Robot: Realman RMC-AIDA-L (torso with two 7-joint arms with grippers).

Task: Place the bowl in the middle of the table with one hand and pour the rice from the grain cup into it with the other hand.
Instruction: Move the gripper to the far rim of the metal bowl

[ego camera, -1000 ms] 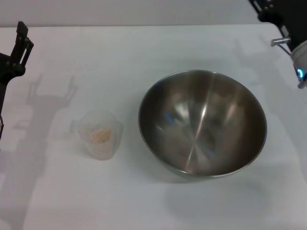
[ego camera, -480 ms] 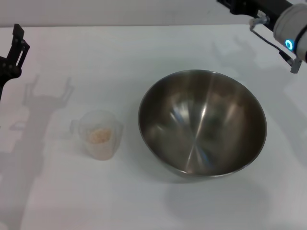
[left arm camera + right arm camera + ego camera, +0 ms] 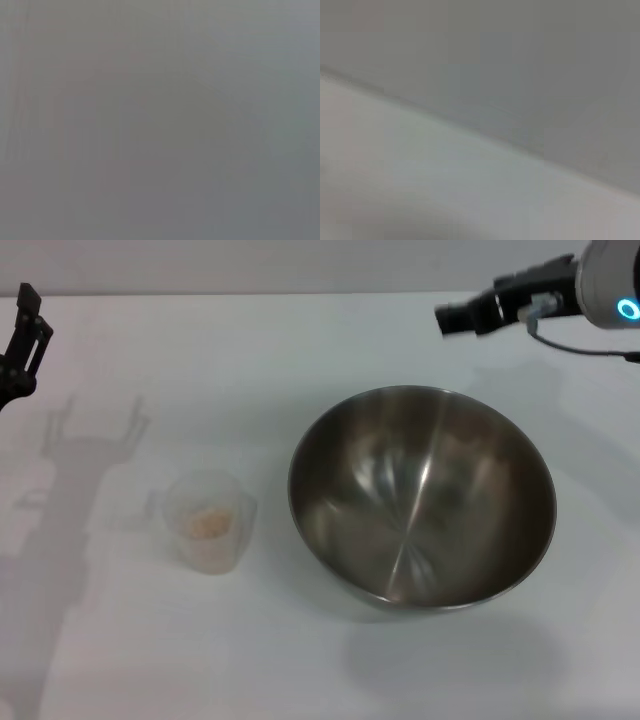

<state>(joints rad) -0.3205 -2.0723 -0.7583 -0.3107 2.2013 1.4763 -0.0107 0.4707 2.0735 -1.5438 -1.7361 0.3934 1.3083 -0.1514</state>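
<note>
The steel bowl (image 3: 421,506) stands upright and empty on the white table (image 3: 250,360), right of the middle. The clear grain cup (image 3: 208,521) stands to its left, with a little rice (image 3: 208,523) in its bottom. My left gripper (image 3: 32,314) is open and empty at the far left edge, well behind and to the left of the cup. My right gripper (image 3: 450,317) reaches in from the top right, above the table behind the bowl's far rim, holding nothing. Neither wrist view shows the bowl or the cup.
The left arm's shadow (image 3: 90,455) falls on the table left of the cup. The table's far edge (image 3: 250,294) meets a grey wall. The right wrist view shows only the pale table surface (image 3: 420,190) and the wall.
My right arm has swung in from the top right corner to the left, now behind the bowl. My left gripper has drifted slightly left. The bowl and cup have not moved.
</note>
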